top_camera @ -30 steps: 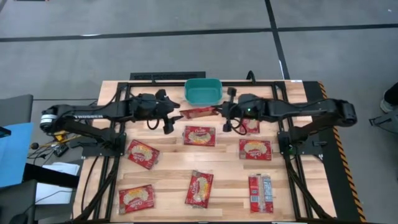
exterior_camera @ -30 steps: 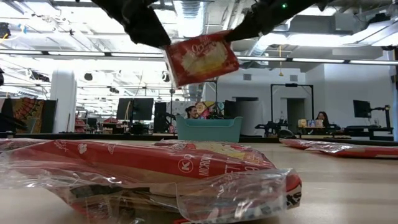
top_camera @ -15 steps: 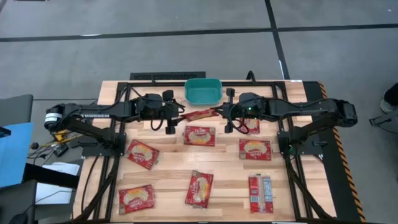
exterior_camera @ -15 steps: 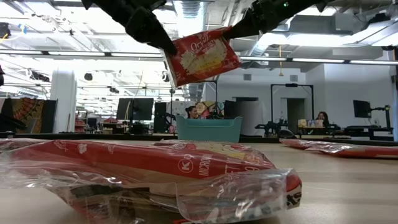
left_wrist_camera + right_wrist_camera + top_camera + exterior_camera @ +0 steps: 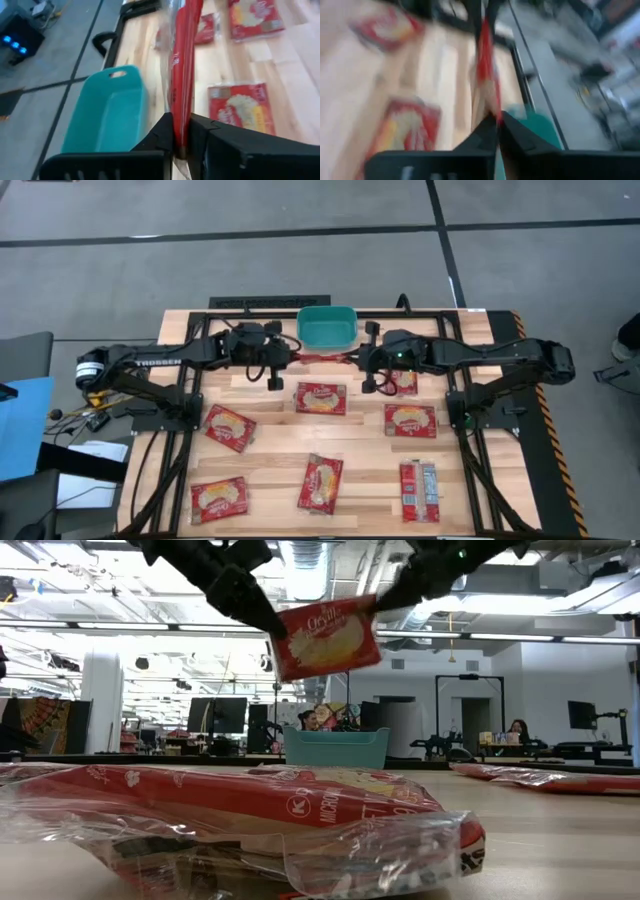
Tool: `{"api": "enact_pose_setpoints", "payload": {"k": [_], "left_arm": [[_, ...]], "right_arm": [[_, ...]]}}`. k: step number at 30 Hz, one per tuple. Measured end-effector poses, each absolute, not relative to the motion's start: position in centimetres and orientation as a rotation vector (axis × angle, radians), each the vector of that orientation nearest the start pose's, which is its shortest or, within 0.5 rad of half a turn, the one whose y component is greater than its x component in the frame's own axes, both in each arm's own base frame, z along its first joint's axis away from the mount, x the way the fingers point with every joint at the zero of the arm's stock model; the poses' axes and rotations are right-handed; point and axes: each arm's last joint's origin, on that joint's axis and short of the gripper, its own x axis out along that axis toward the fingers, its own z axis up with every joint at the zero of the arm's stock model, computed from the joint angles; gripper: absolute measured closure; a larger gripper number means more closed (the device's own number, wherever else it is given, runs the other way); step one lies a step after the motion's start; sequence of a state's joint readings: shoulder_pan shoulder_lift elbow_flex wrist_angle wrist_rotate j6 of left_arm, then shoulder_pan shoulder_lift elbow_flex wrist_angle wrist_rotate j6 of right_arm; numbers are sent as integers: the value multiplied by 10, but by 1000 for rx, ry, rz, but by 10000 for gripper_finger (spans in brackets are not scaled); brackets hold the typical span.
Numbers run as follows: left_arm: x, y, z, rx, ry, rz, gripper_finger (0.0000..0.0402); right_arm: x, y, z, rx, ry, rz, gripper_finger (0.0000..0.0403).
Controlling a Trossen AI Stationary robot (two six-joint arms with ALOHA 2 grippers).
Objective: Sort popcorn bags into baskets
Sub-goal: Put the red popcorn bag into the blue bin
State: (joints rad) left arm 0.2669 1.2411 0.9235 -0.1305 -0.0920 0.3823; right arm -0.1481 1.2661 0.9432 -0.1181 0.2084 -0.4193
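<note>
Both the left gripper (image 5: 287, 357) and right gripper (image 5: 357, 358) jaws pinch one popcorn bag (image 5: 325, 636) aloft near the basket (image 5: 326, 326); opposing pulls could tear it.

Grey floor (image 5: 300, 240) surrounds the wooden table (image 5: 270, 450), crossed by dark seam lines (image 5: 300, 232) in the upper part of the overhead frame. A blue panel (image 5: 22, 425) lies at the left edge. In the level view, a white ceiling with long strip lights (image 5: 120, 626) and ducting (image 5: 305, 560) spans the top; a white column (image 5: 102, 700) stands at left, dark monitors (image 5: 215, 712) at centre, and seated people (image 5: 518, 730) at right.
</note>
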Motion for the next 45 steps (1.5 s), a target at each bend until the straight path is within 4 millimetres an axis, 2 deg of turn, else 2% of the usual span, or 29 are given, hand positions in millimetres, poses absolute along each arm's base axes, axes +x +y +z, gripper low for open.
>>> {"api": "enact_pose_setpoints", "payload": {"k": [3, 6, 11, 16, 19, 23, 28, 33, 37, 41, 45], "left_arm": [[262, 82, 304, 329, 493, 292, 398], [260, 86, 311, 316, 495, 272, 399], [260, 88, 313, 332, 531, 246, 399], [259, 95, 317, 439, 515, 269, 400], [259, 115, 314, 479, 529, 326, 401], [264, 155, 296, 406, 569, 313, 401], [287, 206, 279, 371, 617, 279, 401], [311, 249, 273, 358, 679, 225, 401], [320, 273, 264, 286, 769, 202, 401], [318, 285, 247, 215, 852, 189, 401], [315, 296, 237, 189, 837, 175, 401]], "right_arm": [[268, -56, 286, -394, 624, -362, 312], [264, -61, 284, -366, 655, -392, 272], [260, -58, 291, -354, 610, -374, 208], [247, -55, 313, -328, 492, -410, 164], [236, -53, 328, -299, 410, -432, 161], [223, -51, 341, -279, 341, -435, 167], [220, -50, 341, -264, 350, -434, 178], [222, -55, 330, -212, 430, -451, 182], [225, -62, 318, -171, 521, -501, 186], [228, -68, 310, -166, 569, -533, 189], [228, -75, 310, -155, 560, -565, 191]]}}
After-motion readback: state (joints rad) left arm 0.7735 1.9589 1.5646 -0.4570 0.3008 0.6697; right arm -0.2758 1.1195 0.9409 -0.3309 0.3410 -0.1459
